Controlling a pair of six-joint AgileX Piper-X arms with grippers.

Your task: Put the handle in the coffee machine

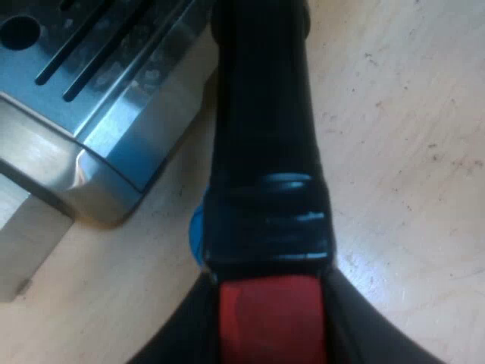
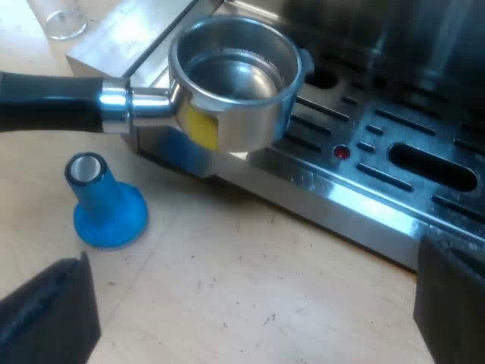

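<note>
The left gripper is closed on the red end of the dark handle, which is pinched between its two black fingers. In this way the metal holder is held up off the table. The right gripper is spread wide open with nothing in it, low over the table near the blue tamper. The holder's round cup is seen to be empty, and it is hung over a corner of the drip tray of the espresso machine. So the picking up is judged to be done. The rest is left to do: the cup is not yet lifted to the machine's front, and it is not yet turned to lock. These things are counted: one holder, one tamper stood on the table, one measuring glass farther off by the machine, one machine and two grippers.
</note>
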